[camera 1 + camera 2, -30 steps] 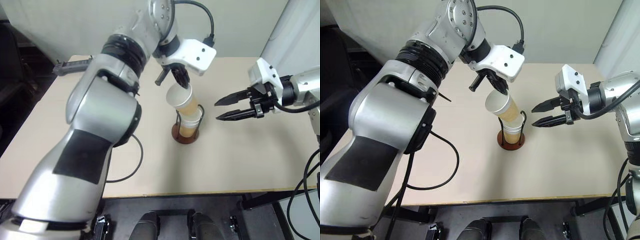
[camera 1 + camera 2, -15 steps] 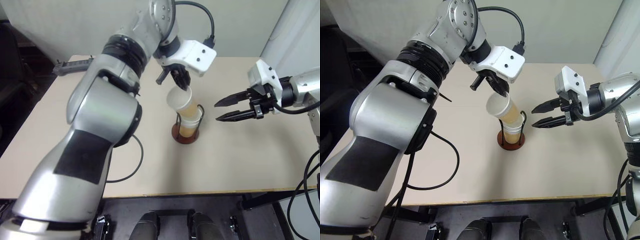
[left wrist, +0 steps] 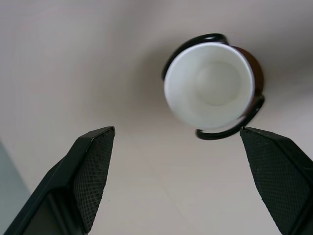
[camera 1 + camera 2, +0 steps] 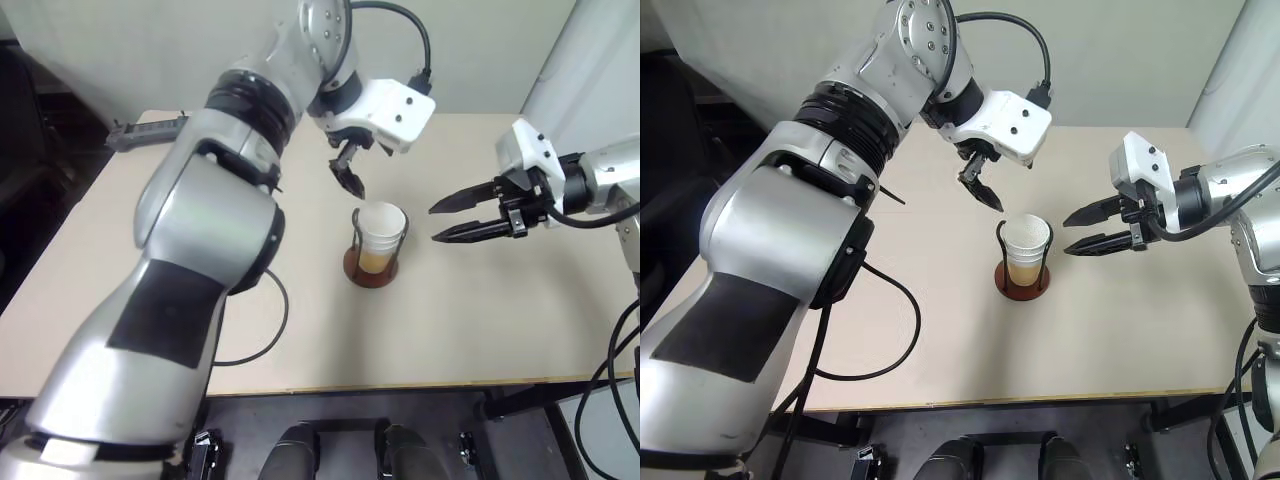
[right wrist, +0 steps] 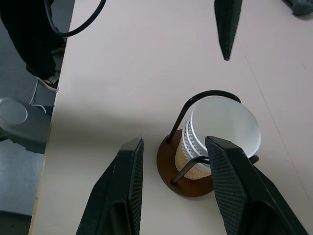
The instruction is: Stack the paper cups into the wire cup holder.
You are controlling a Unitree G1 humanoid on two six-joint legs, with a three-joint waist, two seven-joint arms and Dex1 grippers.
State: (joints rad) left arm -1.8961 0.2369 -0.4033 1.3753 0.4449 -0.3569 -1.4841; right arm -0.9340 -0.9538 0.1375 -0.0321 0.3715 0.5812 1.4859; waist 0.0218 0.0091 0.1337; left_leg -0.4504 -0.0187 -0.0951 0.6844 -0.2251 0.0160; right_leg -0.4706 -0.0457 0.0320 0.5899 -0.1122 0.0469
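I'm seeing the paper cups (image 4: 1025, 245) nesting in the wire cup holder (image 4: 1024, 282) mid-table. I'm worrying that lowering the left gripper (image 4: 981, 187), hanging spread and empty just above-left, could clip the rim and tip the holder. The right gripper (image 4: 1087, 228) is hovering level to the right, fingers parted.

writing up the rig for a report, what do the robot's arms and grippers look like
Both arms are glossy silver shells with black ribbed joint bands. The left arm has a black panel and loose black cables. Each wrist ends in a white housing. The left gripper and right gripper have two tapered black fingers with finely textured inner pads.
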